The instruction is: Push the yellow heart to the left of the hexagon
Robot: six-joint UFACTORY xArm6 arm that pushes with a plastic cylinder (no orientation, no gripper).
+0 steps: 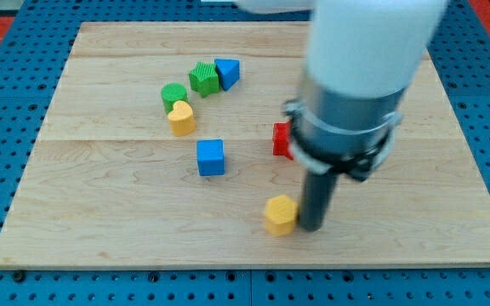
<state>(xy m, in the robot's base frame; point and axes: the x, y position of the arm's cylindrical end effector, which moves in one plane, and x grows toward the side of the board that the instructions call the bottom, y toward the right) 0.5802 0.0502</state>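
my tip (310, 228) right up against yellow hexagon (281, 214) on its right | yellow heart (181, 118) upper left touching green cylinder (173, 94) | no gripper showing | no containers on bench (100, 212)

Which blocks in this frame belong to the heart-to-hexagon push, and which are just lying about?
Part of the job:
- yellow heart-shaped block
- yellow hexagon block
- my tip, touching the hexagon's right side

Lying about:
- green round block, touching the heart
- green ridged block
- blue angular block
- blue cube
- red block, partly hidden by the arm
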